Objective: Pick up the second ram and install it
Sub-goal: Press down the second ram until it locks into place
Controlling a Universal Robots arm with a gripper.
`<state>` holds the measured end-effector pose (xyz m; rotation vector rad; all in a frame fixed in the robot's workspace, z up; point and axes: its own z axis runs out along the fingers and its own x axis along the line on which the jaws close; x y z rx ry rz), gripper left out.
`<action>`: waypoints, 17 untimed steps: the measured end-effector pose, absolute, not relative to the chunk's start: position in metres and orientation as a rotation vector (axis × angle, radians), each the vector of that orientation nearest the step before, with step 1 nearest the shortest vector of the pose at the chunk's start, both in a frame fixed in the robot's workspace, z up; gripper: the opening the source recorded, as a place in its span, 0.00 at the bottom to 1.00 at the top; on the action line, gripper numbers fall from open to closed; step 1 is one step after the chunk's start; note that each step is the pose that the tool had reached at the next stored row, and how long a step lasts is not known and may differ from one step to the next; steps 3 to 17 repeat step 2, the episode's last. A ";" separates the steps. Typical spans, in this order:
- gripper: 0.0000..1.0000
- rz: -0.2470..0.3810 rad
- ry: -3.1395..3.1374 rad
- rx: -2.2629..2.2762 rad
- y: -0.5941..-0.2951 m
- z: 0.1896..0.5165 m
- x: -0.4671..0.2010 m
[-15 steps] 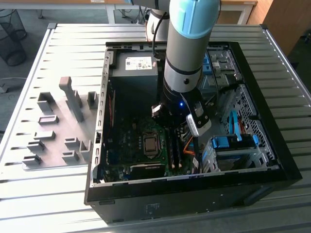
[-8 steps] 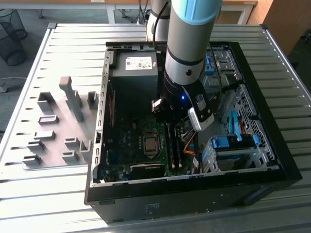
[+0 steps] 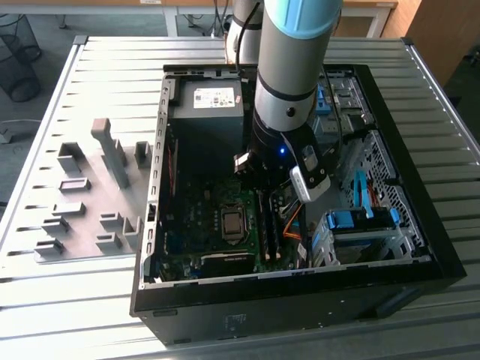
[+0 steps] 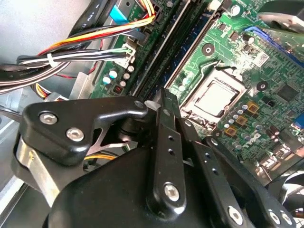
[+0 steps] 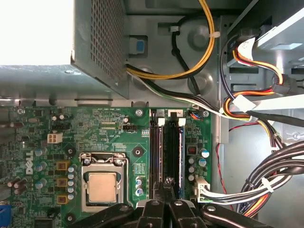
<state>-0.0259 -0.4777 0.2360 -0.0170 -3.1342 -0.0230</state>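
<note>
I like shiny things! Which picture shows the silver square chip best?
The first wrist view: it looks straight down on the silver square chip, unblocked. The second wrist view shows it slanted; the exterior view shows it far off.

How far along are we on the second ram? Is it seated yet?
Close to done, it seems. The hand is down inside the case, shut, with its tips over the memory slots beside the processor socket. A dark stick, probably the second ram, stands in the slot there. Left: confirming it is latched, which I cannot tell.
</note>
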 end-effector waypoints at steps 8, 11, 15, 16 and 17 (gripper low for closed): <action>0.10 -0.023 -3.134 -0.017 -0.478 0.236 -0.026; 0.10 -0.023 -3.134 -0.017 -0.478 0.236 -0.026; 0.10 -0.023 -3.134 -0.017 -0.478 0.236 -0.026; 0.10 -0.023 -3.134 -0.017 -0.478 0.236 -0.026; 0.10 -0.023 -3.134 -0.017 -0.478 0.236 -0.026</action>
